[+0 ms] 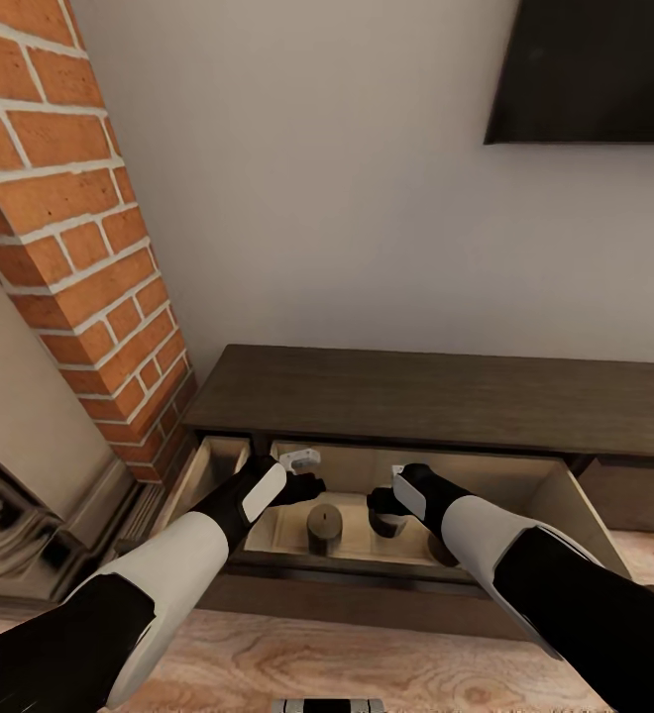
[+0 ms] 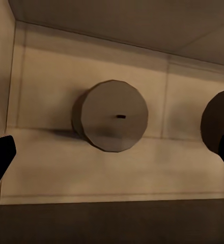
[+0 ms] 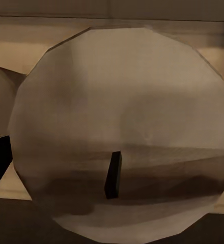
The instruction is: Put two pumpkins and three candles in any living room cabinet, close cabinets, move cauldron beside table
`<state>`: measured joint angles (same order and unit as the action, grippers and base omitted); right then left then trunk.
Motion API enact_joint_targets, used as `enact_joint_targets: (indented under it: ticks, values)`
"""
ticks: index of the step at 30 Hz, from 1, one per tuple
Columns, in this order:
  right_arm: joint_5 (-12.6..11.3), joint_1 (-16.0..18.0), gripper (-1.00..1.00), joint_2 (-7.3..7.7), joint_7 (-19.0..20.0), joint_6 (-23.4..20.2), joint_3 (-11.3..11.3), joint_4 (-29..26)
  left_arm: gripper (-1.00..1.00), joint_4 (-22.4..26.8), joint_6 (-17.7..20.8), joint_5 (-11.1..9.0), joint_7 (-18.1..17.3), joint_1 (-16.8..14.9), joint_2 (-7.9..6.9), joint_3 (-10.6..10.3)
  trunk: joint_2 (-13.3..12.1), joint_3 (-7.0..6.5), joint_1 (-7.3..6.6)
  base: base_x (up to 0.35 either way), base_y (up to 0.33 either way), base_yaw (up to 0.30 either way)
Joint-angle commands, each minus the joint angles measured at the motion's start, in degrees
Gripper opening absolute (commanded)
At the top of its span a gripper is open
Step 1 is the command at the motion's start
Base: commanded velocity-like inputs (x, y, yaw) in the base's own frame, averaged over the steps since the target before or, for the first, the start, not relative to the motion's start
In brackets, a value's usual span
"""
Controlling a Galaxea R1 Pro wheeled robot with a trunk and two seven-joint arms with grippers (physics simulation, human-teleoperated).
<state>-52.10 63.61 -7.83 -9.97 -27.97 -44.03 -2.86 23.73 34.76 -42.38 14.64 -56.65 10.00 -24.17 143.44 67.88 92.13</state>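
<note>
While both arms are reaching into the open pale-wood drawer (image 1: 555, 490) of the long dark-brown cabinet (image 1: 436, 396), the left gripper (image 1: 302, 485) is hovering spread apart beside one stubby tan-brown candle (image 1: 323, 526); the right gripper (image 1: 386, 510) is sitting at a second candle (image 3: 122, 127) (grip unclear), three candles counted

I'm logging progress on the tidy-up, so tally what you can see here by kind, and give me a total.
Candles: 3, all in the open drawer
Cabinet: 1
Grippers: 2, left gripper and right gripper
Total: 6
</note>
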Motion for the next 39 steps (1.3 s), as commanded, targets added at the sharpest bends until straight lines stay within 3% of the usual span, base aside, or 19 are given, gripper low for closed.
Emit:
enact_joint_targets:
  ticks: [1,13,21,27,34,39]
  values:
    - [-0.55,0.03,-1.0,0.01,-0.4,-0.24,-0.45,-0.13,1.0,0.07,0.13,-0.42,0.39,-0.04,0.0,-0.18,0.04,0.27,0.01,0.0,0.0,0.0]
    - [-0.5,0.03,-1.0,0.01,-0.4,-0.24,-0.51,-0.13,1.0,0.08,0.13,-0.42,0.21,-0.04,0.0,-0.18,0.2,2.93,0.32,0.0,0.0,0.0]
    - [-0.41,-0.15,-1.0,0.01,0.0,3.32,-0.53,-0.13,1.0,0.15,0.13,-0.42,0.21,-0.04,0.0,-0.18,0.2,2.93,0.32,0.0,0.0,0.0]
    - [-0.3,-0.89,-1.0,0.01,0.19,8.5,-0.57,-0.13,1.0,0.19,0.13,-0.42,0.19,-0.04,0.0,-0.18,0.2,2.93,0.32,0.0,0.0,0.0]
    - [-0.29,-0.97,-1.0,0.01,0.14,9.1,-0.53,-0.13,1.0,0.26,0.13,-0.42,0.15,-0.04,0.0,-0.18,0.2,2.93,0.32,0.0,0.0,0.0]
    - [-0.29,-0.98,-1.0,-0.01,0.13,8.61,-0.6,-0.14,1.0,0.26,0.13,-0.42,0.13,-0.04,0.0,-0.18,0.27,4.04,0.45,0.0,0.0,0.0]
